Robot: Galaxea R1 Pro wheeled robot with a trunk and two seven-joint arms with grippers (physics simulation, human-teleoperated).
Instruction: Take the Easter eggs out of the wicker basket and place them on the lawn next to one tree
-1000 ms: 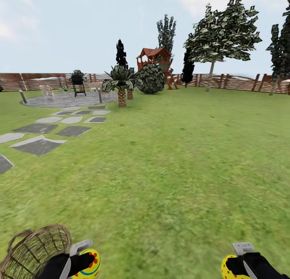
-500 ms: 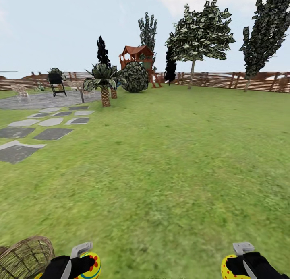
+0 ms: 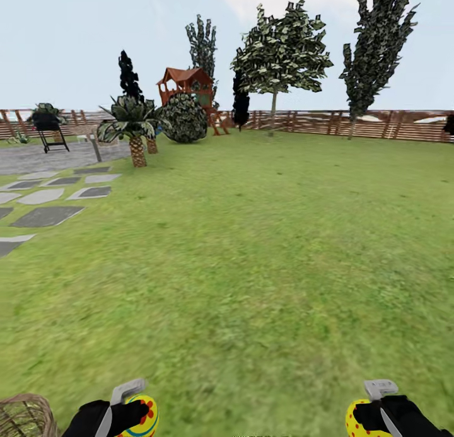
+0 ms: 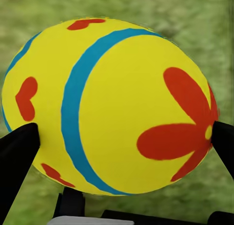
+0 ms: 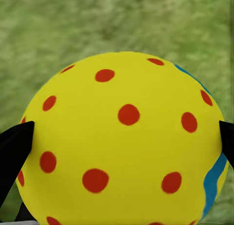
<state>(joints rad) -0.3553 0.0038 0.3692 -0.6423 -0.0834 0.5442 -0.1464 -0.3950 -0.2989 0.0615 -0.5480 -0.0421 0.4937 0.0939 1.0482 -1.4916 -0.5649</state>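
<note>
A yellow Easter egg (image 3: 145,418) with a blue band and red flower hangs at the bottom left of the head view, my left gripper (image 3: 126,415) shut on it. Up close, that egg (image 4: 117,103) sits between the black fingers (image 4: 17,152) of the left gripper (image 4: 119,147). A red-dotted yellow egg (image 3: 354,424) is clamped in my right gripper (image 3: 372,417), and it shows again (image 5: 122,137) in the right gripper (image 5: 119,147). Only the rim of the wicker basket (image 3: 25,415) peeks in at the bottom left corner. Lawn (image 3: 252,248) stretches ahead to a leafy tree (image 3: 280,46) by the fence.
Grey stepping stones (image 3: 44,215) and paving lie at the left. A short palm (image 3: 133,125), a round bush (image 3: 186,116) and a red-roofed playhouse (image 3: 186,81) stand at the far left centre. A slim dark tree (image 3: 375,43) rises at the right before the brown slat fence (image 3: 378,125).
The whole head view has swung to the right, so trees, path and basket slide leftward in the picture. Both grippers keep their eggs in the same place.
</note>
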